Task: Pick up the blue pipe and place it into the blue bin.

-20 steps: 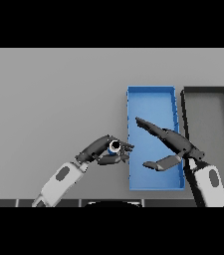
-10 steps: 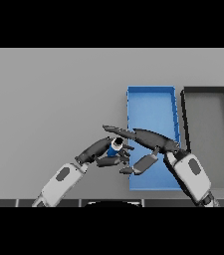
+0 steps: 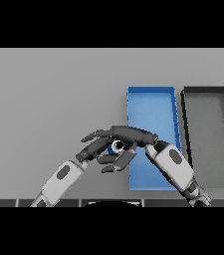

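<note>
Grey desk (image 3: 44,99) is seen carrying 2 bins side by side: blue bin (image 3: 151,107), dark bin (image 3: 210,129) to its right. Right hand (image 3: 128,134) is reached leftward past the blue bin's left wall, fingers extended over the blue pipe (image 3: 116,147). Left hand (image 3: 96,149) is curled around the pipe, held just left of the blue bin.

No text, label, brand, number or sign can be read anywhere (not on the blue bin (image 3: 151,107), the dark bin (image 3: 206,91) to its right, the grey table (image 3: 49,99), or the arms).
</note>
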